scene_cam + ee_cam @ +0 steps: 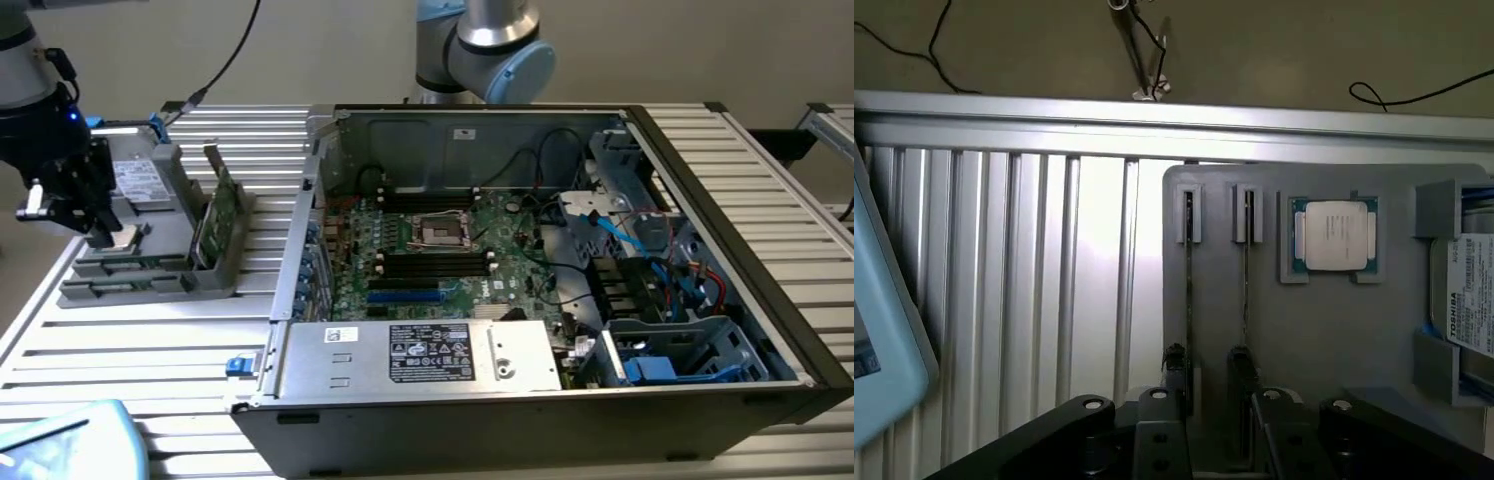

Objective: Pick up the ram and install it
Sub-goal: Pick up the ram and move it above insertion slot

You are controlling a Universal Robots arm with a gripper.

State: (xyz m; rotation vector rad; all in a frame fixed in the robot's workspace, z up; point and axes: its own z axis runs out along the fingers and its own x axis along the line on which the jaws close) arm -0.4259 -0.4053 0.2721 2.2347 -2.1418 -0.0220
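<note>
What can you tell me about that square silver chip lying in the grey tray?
The chip is a square with a dull silver metal cap, rounded at the corners and faintly printed, on a green board whose edge shows around it. It lies flat, cap up, in a fitted seat of the grey, plastic-looking tray, with raised grey lips at its sides. It sits between two narrow slots and a labelled hard drive. Only the tray touches it.
</note>
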